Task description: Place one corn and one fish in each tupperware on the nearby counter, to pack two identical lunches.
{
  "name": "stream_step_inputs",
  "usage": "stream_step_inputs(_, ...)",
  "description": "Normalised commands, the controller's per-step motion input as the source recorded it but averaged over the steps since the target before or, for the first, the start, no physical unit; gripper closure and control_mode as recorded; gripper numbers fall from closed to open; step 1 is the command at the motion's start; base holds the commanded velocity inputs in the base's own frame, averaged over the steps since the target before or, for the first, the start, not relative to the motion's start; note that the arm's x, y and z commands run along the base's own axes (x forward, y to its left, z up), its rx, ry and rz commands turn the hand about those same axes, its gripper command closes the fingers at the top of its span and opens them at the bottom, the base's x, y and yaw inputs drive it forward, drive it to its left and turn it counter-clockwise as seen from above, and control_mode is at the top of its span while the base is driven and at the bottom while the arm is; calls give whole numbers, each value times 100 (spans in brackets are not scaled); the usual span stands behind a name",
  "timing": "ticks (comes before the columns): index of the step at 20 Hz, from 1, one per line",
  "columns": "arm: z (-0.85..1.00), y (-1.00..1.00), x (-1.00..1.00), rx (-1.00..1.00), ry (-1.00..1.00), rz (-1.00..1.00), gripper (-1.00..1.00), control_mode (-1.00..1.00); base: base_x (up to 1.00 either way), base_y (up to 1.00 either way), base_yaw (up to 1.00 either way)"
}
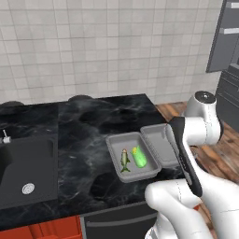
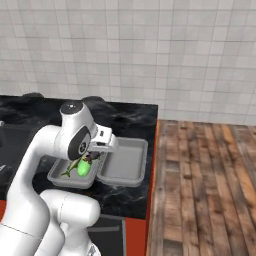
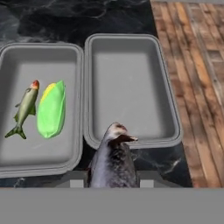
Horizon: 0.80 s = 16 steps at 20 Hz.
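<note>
Fingers (image 3: 113, 181) clamp the dark grey fish (image 3: 113, 157) mid-body, bottom centre; it looks light, stiff, likely slippery.

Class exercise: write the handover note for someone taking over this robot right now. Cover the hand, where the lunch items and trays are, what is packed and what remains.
Hand: shut on the dark grey fish, hovering at the near rim of the right tray.
Left tray: holds the pale fish and the green corn, side by side. That lunch is packed.
Right tray: nothing in it yet.
Both trays sit side by side on the black counter near its floor-side end.
Left to do: release the grey fish into the right tray, then fetch the second corn and add it there.
</note>
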Motion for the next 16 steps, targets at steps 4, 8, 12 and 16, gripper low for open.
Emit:
stream_step_inputs(4, -40, -6, 53, 0, 0, 0, 100, -100, 0, 0, 0)
stream_step_inputs(8, -34, -9, 53, 0, 0, 0, 100, -100, 0, 0, 0)
stream_step_inputs(12, -36, -16, 41, 0, 0, 0, 100, -100, 0, 0, 0)
stream_step_inputs(16, -46, -5, 26, 0, 2, 0, 100, -100, 0, 0, 0)
